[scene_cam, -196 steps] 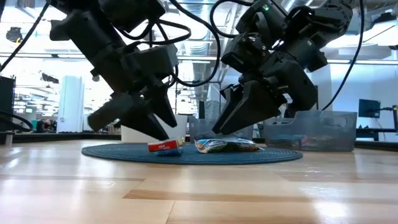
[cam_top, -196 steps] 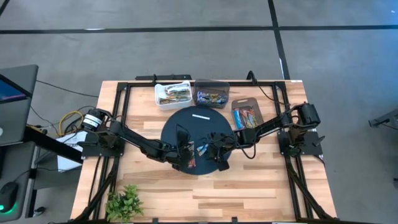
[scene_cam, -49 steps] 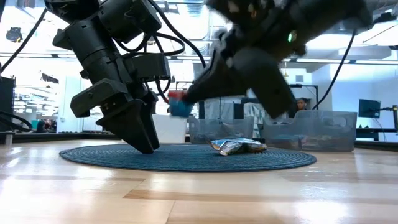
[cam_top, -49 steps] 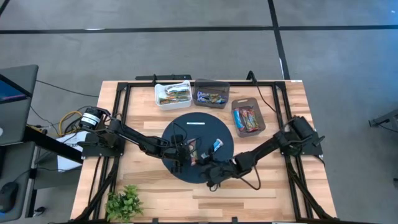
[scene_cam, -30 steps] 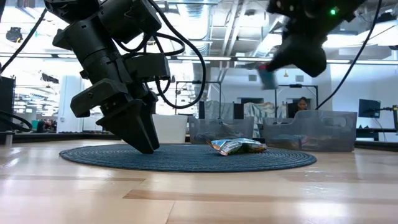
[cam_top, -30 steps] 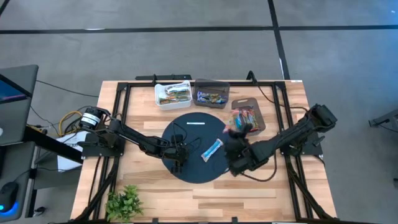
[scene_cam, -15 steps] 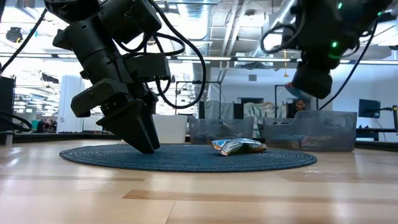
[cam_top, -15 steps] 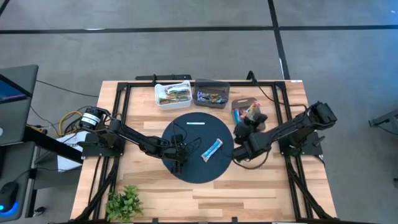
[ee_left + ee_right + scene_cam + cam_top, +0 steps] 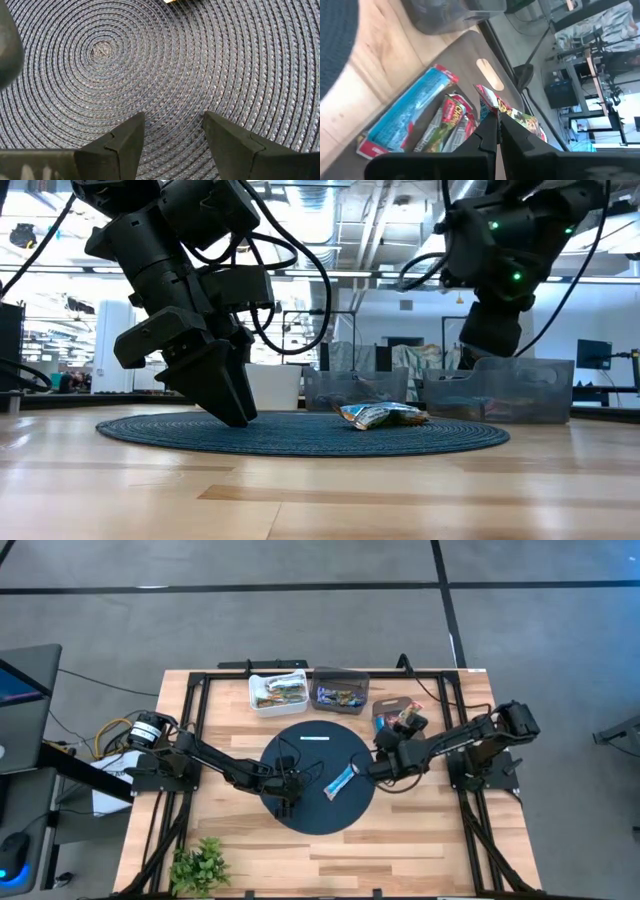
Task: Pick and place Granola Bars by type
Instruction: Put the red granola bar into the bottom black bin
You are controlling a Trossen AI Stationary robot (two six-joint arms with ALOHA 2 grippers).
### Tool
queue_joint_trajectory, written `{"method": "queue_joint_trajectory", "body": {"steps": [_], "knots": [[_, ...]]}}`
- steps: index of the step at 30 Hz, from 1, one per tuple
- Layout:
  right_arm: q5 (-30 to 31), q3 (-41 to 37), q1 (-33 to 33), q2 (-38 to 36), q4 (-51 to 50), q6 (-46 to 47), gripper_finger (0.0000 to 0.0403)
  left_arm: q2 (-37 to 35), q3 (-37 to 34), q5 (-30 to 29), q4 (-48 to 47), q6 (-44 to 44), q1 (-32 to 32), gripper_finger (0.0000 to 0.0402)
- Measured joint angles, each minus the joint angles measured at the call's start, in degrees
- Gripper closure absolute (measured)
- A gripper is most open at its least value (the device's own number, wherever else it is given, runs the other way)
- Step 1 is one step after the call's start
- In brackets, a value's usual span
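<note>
Round blue mat (image 9: 300, 765) bears one blue bar (image 9: 341, 781). Left pincer (image 9: 172, 131) spread, empty, on mat. Right pincer (image 9: 498, 121) pressed together over grey tray (image 9: 470, 45) beside mat, pinching a wrapper (image 9: 506, 111); lettering unreadable.

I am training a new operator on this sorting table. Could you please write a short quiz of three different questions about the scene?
1. True or false: the right end effector pinches a bar over the grey tray.
2. What does the left end effector hold? A) a bar B) nothing C) the white strip
3. Fill in: one blue bar lies on the round ____ mat.

Key: 1 true; 2 B; 3 dark blue
</note>
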Motion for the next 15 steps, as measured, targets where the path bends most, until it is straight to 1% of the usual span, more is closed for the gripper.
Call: {"method": "queue_joint_trajectory", "body": {"steps": [4, 8, 15], "knots": [[-0.4, 0.0, 0.5, 0.0, 3.3, -4.1, 0.0403, 0.0, 0.0, 0.0, 0.0, 0.0, 0.0, 0.02], [-2.1, 0.0, 1.8, 0.0, 7.0, -9.4, 0.0403, 0.0, 0.0, 0.0, 0.0, 0.0, 0.0, 0.02], [-3.1, 0.0, 2.8, 0.0, 8.7, -8.7, 0.0398, 0.0, 0.0, 0.0, 0.0, 0.0, 0.0, 0.02]]}}
